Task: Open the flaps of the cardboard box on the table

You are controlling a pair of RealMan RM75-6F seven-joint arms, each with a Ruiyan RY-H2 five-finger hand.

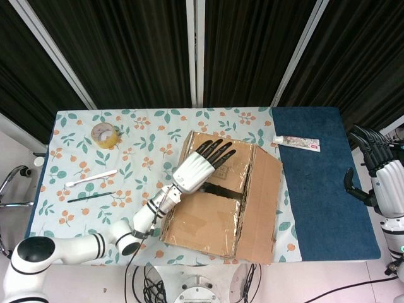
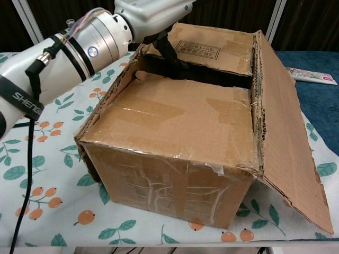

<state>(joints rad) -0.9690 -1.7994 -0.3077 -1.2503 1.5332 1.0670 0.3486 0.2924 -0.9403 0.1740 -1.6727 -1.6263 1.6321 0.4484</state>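
Note:
The cardboard box (image 1: pixel 214 218) stands mid-table, taped and worn. Its right side flap (image 2: pixel 280 121) is folded out and slopes down. The near flap (image 2: pixel 175 119) and the far flap (image 2: pixel 212 50) lie flat, with a dark gap between them. My left hand (image 1: pixel 199 165) hovers over the far flap with fingers spread across its top. Its thumb (image 2: pixel 168 52) dips into the gap at the far flap's edge. Whether it presses the cardboard is unclear. My right hand (image 1: pixel 379 180) hangs open beyond the table's right edge, holding nothing.
A yellow tape roll (image 1: pixel 105 134), a white stick (image 1: pixel 91 178) and a dark pencil (image 1: pixel 88 197) lie on the floral cloth at the left. A toothpaste tube (image 1: pixel 297 143) lies on the blue cloth (image 1: pixel 322 202) right of the box.

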